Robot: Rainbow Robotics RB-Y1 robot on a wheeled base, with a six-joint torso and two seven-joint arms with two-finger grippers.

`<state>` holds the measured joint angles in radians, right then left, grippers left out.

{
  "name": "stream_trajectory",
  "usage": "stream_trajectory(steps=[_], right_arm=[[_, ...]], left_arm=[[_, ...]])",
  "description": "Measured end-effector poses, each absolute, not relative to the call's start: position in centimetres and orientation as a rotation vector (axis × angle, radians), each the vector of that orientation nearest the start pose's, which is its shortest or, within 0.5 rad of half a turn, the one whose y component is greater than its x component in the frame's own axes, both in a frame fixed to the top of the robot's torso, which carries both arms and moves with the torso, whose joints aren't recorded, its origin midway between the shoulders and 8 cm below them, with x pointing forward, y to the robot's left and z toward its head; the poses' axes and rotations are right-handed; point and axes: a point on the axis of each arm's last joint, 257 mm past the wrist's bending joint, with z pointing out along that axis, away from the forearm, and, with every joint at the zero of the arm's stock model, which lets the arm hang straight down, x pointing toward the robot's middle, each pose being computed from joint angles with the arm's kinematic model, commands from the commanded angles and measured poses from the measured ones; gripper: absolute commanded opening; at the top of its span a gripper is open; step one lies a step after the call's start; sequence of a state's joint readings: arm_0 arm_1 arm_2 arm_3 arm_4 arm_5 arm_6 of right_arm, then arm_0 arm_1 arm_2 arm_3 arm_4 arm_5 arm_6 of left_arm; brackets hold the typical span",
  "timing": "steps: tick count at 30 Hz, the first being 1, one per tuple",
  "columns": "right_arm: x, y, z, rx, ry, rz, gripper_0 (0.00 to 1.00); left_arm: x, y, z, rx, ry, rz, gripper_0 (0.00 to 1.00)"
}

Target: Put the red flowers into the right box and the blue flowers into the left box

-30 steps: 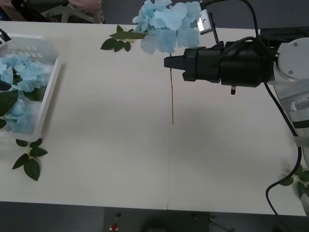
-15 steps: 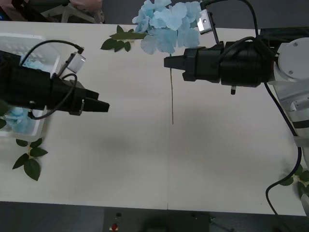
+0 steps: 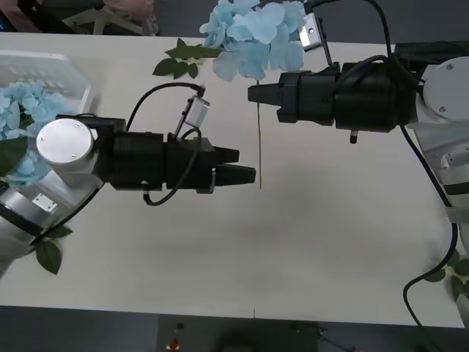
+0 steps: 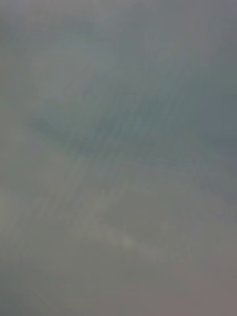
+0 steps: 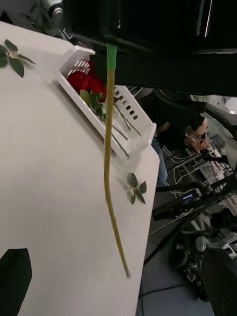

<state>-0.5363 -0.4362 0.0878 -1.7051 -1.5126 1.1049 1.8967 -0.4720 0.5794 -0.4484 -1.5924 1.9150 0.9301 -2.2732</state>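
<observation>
Presently 1 of the blue flowers is held aloft by its stem, clenched in the right gripper. Beside the stem's lower end, the left gripper is spread, apparently for a handover. Closure there, then carriage to the left box, is called for.

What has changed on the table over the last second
The left gripper swept in from beside the left box across the table, and its open fingers now flank the lower end of the blue flower's stem. It has not closed on it. The right gripper holds the same blue flower near the head, unmoved.
</observation>
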Motion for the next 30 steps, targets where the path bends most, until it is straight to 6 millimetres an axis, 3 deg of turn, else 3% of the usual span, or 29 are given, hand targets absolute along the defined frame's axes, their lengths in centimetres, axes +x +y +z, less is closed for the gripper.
stream_trajectory(steps=[2,3,4,5,21,27,28,30], right_arm=[[47.9,-1.4,-5.4,-0.711,1.791,1.156,0.00],[47.9,-1.4,-5.4,-0.711,1.791,1.156,0.00],[47.9,-1.4,-5.4,-0.712,1.791,1.156,0.00],[47.9,-1.4,-5.4,-0.712,1.791,1.156,0.00],[47.8,-1.4,-5.3,-0.711,1.790,1.159,0.00],[47.7,-1.3,-5.2,-0.711,1.787,1.169,0.00],[47.7,-1.2,-5.2,-0.712,1.788,1.169,0.04],[47.6,-1.2,-5.4,-0.716,1.791,1.170,0.54]], left_arm=[[42.0,-3.5,-14.3,0.864,1.750,-1.327,1.00],[42.2,-4.1,-14.2,0.856,1.739,-1.318,0.81],[42.6,-4.5,-14.1,0.846,1.729,-1.302,0.50],[43.0,-4.9,-14.0,0.837,1.721,-1.286,0.00],[45.4,-5.8,-10.9,0.765,1.647,-1.252,0.00],[46.0,-4.7,-11.2,0.766,1.661,-1.220,0.00],[46.3,-4.1,-11.4,0.767,1.669,-1.201,0.00],[47.0,-2.7,-11.6,0.774,1.685,-1.157,0.00]])
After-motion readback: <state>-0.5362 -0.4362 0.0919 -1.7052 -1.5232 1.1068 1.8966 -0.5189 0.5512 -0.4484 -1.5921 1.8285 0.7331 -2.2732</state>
